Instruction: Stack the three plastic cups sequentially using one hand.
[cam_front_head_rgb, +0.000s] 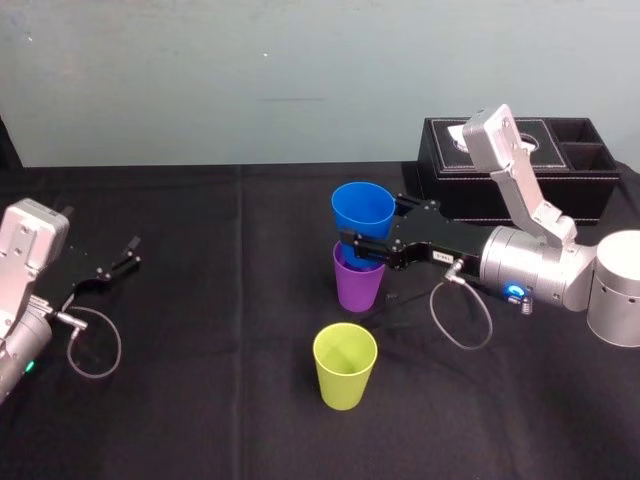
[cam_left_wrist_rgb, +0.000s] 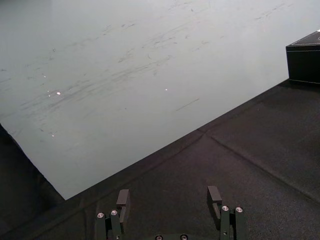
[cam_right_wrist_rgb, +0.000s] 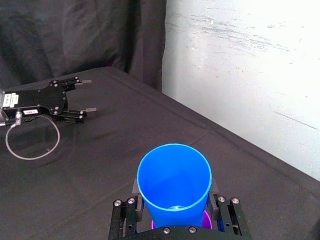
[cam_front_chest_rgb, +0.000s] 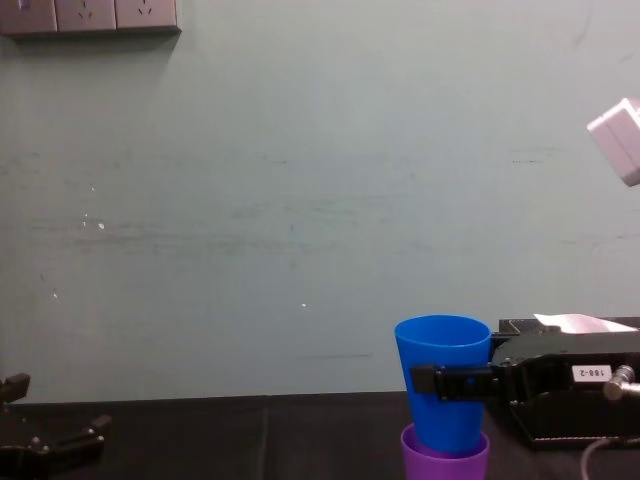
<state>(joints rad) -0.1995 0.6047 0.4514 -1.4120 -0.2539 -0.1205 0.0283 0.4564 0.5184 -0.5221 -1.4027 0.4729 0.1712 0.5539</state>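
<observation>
Your right gripper (cam_front_head_rgb: 362, 238) is clamped on the tapered blue plastic cup (cam_front_head_rgb: 362, 208), base just inside the purple plastic tumbler (cam_front_head_rgb: 358, 288). Keep it plumb, lower straight, then release. 1 yellow-green plastic cup (cam_front_head_rgb: 344, 366) sits nearby; left gripper (cam_front_head_rgb: 125, 255) parked, fingers spread.

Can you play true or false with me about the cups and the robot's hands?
1. The right gripper is holding the blue cup. True.
2. The blue cup's bottom is inside the purple cup. True.
3. The yellow-green cup is on top of the stack. False: it stands alone on the table, in front of the other two.
4. The left gripper is holding a cup. False: it is open with nothing in it, off at the left side.
5. The black box is at the back right. True.
</observation>
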